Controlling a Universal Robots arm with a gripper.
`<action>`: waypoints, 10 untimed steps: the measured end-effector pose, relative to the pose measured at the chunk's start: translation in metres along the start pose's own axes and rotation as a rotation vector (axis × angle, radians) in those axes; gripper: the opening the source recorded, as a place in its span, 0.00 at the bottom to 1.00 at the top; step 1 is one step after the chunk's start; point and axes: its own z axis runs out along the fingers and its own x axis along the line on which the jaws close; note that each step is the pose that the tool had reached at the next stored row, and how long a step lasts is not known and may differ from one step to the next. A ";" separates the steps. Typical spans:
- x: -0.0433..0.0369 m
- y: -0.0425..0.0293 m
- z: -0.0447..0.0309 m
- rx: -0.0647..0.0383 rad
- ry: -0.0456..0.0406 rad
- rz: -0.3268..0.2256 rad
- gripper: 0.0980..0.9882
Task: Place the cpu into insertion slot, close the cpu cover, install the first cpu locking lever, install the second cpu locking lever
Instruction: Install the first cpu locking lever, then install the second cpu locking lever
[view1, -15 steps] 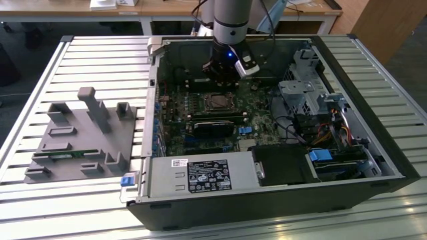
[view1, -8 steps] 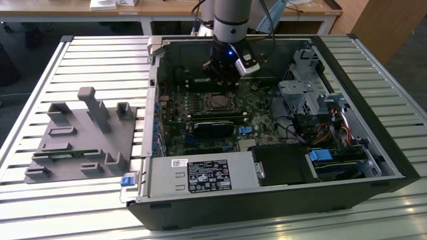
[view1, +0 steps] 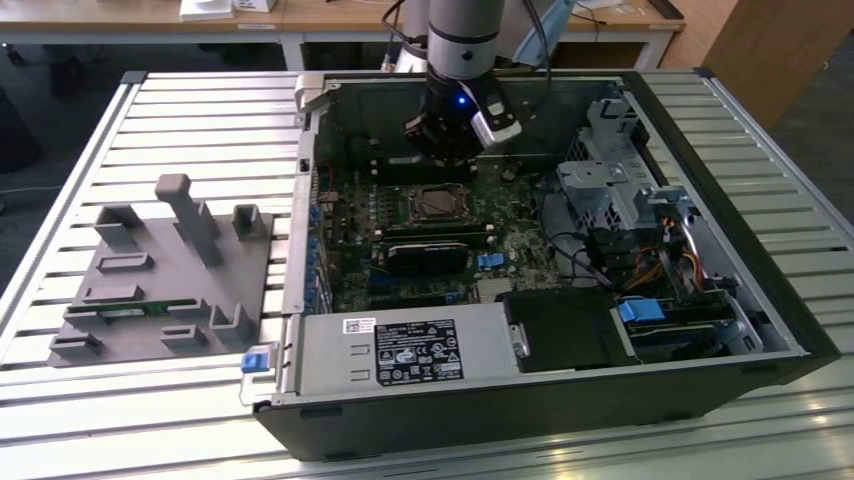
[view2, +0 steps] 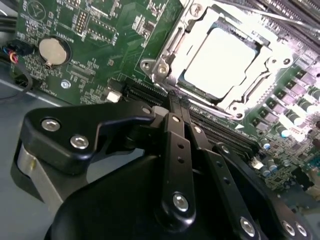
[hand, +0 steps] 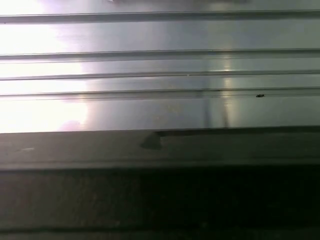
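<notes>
1. Over the open computer case (view1: 561, 330), my hand (view1: 447, 150) hung above the motherboard (view1: 400, 250), just behind the socket on the side toward the case's rear wall.
2. From the hand, the cpu (view2: 220, 62) lay straight ahead of the fingertips and a little below them, already seated flat in its slot in the second wrist view.
3. The cpu cover (view2: 172, 47) looked to be down around the chip, its silvery frame bordering the chip's bright square top; I judged that step done, though glare washed out the far edge.
4. A locking lever (view2: 260, 85) ran as a thin rod along one side of the frame, its long axis parallel to that edge of the socket; whether it was latched I could not tell.
5. My hand's fingers (view2: 177, 145) were drawn together, the two dark bars lying side by side with nothing between them, and they touched nothing.
6. Beside the case, a grey fixture block (view1: 167, 275) sat on the slatted surface (view1: 174, 100), well apart from the hand.
</notes>
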 end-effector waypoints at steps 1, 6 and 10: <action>0.0000 -0.0002 0.0001 0.000 -0.0002 0.000 0.01; -0.0001 -0.0015 0.0003 0.000 -0.0001 0.000 0.01; -0.0002 -0.0021 0.0005 0.000 -0.0001 0.000 0.01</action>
